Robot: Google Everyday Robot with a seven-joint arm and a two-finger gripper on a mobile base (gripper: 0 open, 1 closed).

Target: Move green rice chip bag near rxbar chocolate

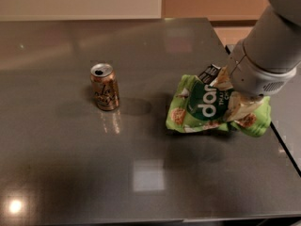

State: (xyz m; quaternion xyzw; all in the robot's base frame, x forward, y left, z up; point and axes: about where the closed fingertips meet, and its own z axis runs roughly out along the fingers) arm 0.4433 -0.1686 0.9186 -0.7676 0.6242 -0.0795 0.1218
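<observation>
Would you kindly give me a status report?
Gripper at right, shut on green rice chip bag. Bag partly hides rxbar chocolate. Can stands clear, left.

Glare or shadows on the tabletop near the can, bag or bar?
Camera view: bright glare spot front-left on the table, pale square reflection mid-front, both clear of objects; the can mirrors below itself; the green rice chip bag, held in the gripper at right, covers part of the rxbar chocolate.

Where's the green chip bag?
The green chip bag is held in the gripper at the table's right side, beside the black bar, right of the can.
</observation>
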